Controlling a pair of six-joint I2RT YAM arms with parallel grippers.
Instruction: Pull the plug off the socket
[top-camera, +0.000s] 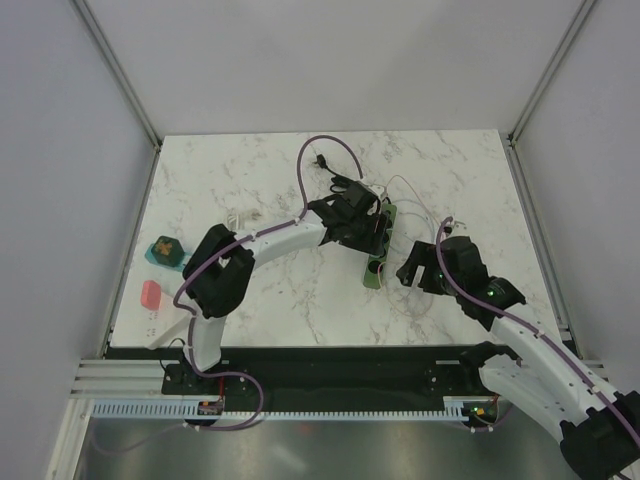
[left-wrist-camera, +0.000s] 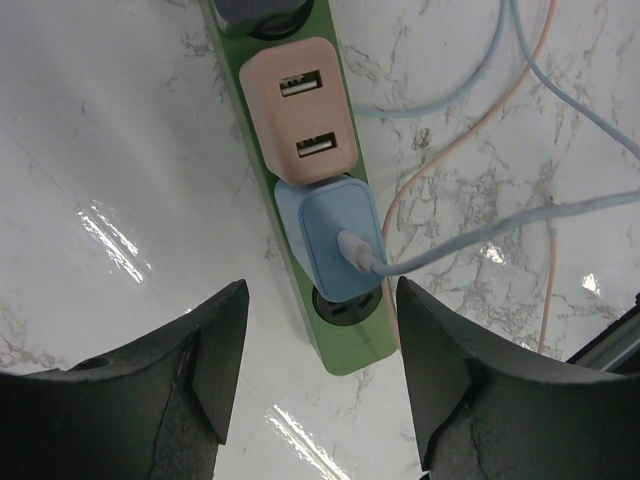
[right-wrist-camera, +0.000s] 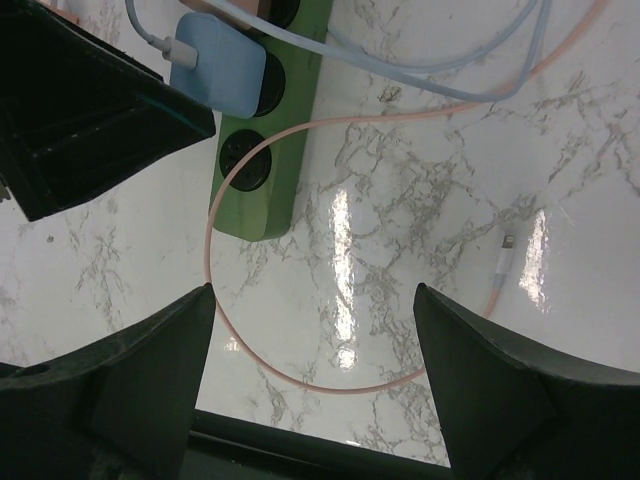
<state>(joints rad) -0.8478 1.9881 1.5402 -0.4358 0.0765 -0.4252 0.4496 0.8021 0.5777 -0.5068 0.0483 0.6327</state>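
A green power strip (top-camera: 375, 250) lies on the marble table. In the left wrist view the strip (left-wrist-camera: 350, 345) carries a pink USB charger (left-wrist-camera: 298, 110) and a blue plug (left-wrist-camera: 335, 240) with a pale blue cable; the end socket below it is empty. My left gripper (left-wrist-camera: 320, 370) is open, hovering over the strip's near end with one finger on each side, touching nothing; it also shows from above (top-camera: 362, 222). My right gripper (right-wrist-camera: 312, 370) is open and empty over bare table beside the strip (right-wrist-camera: 265, 190), right of it in the top view (top-camera: 410, 270). The blue plug (right-wrist-camera: 218, 70) shows there too.
A thin pink cable (right-wrist-camera: 300, 360) loops on the table under my right gripper, its connector (right-wrist-camera: 505, 250) lying free. Pale blue cables (left-wrist-camera: 560, 90) run to the strip's right. A black cord with plug (top-camera: 320, 157) lies behind. A teal block (top-camera: 164, 250) and pink block (top-camera: 151, 294) sit far left.
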